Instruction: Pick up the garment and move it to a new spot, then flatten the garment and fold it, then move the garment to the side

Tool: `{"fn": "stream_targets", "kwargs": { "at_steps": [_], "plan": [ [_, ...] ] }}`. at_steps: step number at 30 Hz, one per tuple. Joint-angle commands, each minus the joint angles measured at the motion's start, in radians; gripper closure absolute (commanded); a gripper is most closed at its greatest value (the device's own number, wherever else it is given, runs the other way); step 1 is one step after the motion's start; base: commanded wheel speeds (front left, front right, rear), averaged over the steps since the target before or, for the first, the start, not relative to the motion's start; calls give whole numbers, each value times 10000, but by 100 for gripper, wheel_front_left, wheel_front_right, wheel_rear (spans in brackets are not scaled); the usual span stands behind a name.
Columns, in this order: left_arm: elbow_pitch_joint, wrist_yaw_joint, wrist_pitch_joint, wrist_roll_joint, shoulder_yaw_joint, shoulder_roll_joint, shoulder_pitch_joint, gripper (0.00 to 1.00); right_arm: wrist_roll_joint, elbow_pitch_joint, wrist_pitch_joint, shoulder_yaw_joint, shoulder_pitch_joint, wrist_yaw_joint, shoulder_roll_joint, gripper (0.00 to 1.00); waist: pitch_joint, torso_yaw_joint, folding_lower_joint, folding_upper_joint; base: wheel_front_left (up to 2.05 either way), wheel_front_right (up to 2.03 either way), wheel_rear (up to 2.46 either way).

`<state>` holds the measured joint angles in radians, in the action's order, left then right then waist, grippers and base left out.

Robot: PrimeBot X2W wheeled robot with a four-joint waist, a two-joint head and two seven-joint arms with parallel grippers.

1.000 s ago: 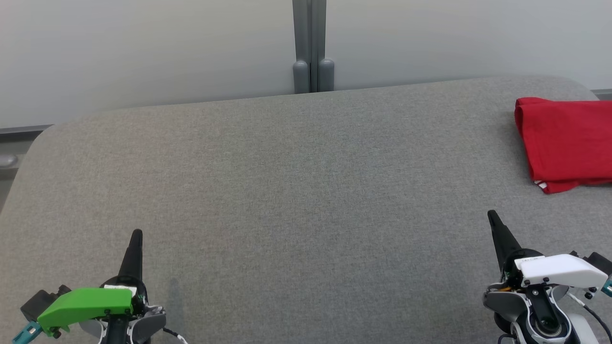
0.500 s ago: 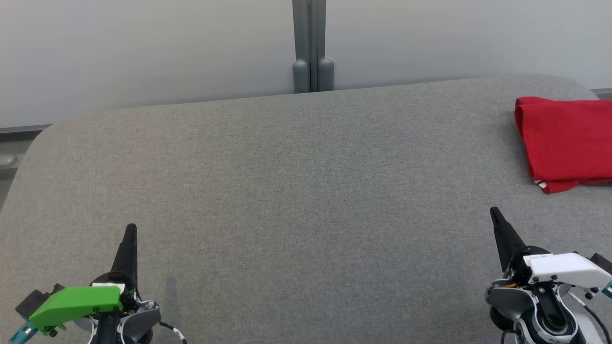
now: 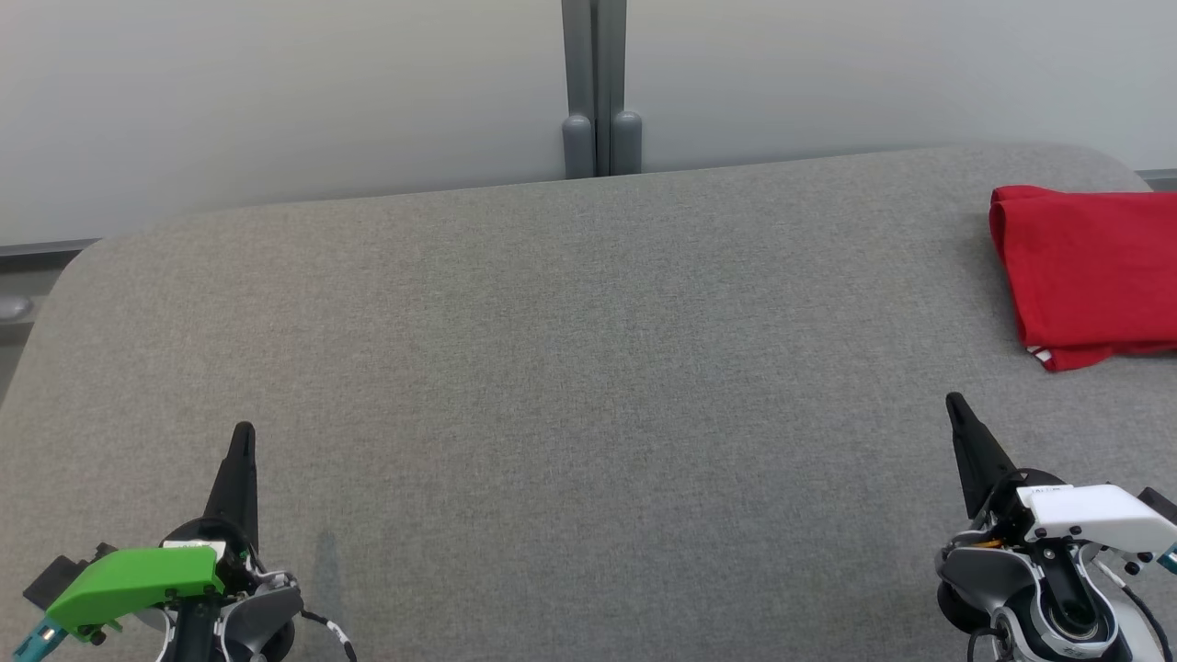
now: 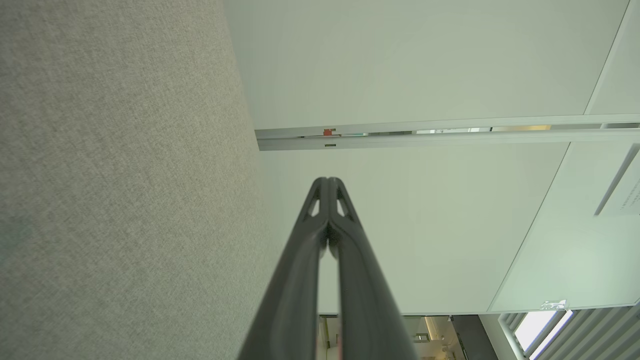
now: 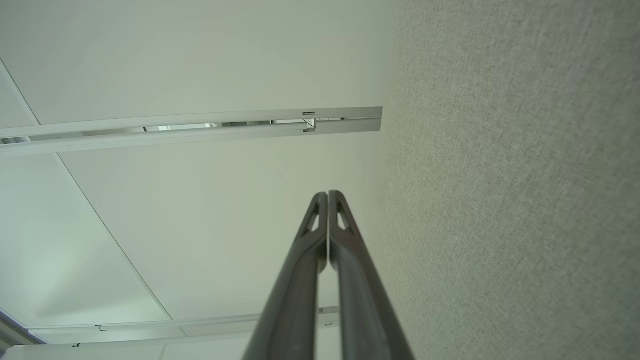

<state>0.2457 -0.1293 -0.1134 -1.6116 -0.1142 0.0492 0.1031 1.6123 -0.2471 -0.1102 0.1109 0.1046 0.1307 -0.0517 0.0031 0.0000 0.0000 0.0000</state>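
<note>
Big grey fabric-covered table spreads across the shot. The red garment lies folded flat at the table's far right corner, running off the frame's edge. Left gripper sits at the table's near left edge, fingers pressed together, gripping nothing. Right gripper at the near right edge — pinched closed too, empty — apart from the garment.

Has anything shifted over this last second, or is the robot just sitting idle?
Only slightly. The left end effector drifted a little toward the robot's left and the right end effector a little toward its right. Both are shut and empty, and nothing was grasped or released. The folded red garment stayed put at the far right of the grey surface.
</note>
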Motion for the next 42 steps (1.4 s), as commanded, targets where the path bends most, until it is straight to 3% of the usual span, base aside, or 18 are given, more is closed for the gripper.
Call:
{"fn": "stream_targets", "kwargs": {
  "at_steps": [1,42],
  "plan": [
    [-15,-53,-39,-31,-28,38,108,100,62,54,-44,15,63,0,-32,100,0,0,0,0,0,0,0],
    [-17,-42,-45,-19,-35,30,108,100,30,53,-52,38,65,0,-10,100,0,0,0,0,0,0,0]
  ]
}}
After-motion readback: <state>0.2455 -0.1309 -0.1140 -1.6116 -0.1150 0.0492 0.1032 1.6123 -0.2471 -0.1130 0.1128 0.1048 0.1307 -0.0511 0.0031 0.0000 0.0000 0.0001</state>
